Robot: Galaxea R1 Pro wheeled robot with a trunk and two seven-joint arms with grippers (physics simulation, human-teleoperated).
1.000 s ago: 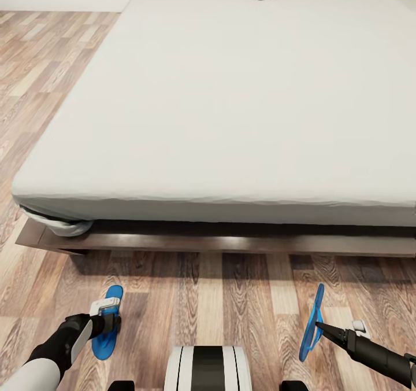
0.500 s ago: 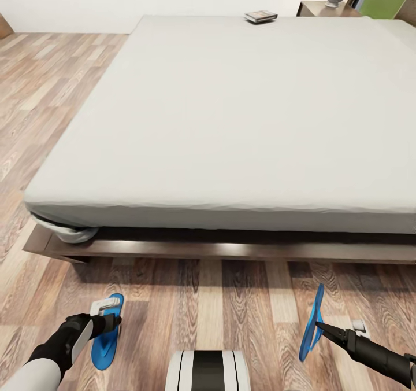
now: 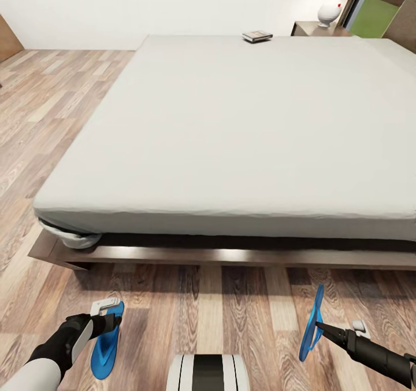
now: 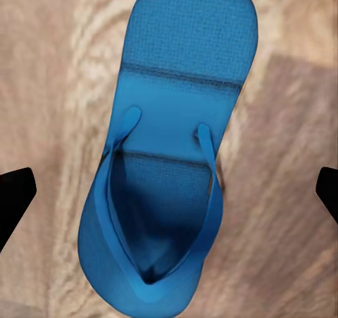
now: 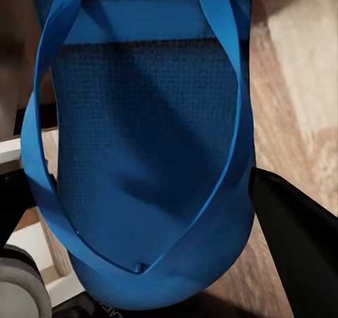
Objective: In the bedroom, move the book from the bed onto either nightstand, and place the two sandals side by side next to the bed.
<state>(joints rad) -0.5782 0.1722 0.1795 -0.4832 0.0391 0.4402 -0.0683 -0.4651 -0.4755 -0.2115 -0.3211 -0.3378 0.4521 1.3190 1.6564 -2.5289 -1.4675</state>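
The left sandal [image 3: 105, 345] lies flat on the wood floor [image 3: 242, 298] at the near left, just in front of the bed [image 3: 231, 136], and the left gripper [image 3: 107, 316] hangs over it with its fingers spread wide to either side of the sole, holding nothing. The right sandal [image 3: 312, 321] hangs in the air at the near right, pinched in the closed right gripper [image 3: 319, 326] near its toe end. Both look like thin foam flip-flops: light, bendy and easily squashed, so a hold across the stiff sole edge probably serves better than one on the soft thong straps [image 4: 204, 156], which would likely stretch and let the sandal swing. The book [image 3: 257, 36] rests at the far edge of the mattress, close to the nightstand [image 3: 315, 29] at the far right; it looks thin and light, best taken across its short side.
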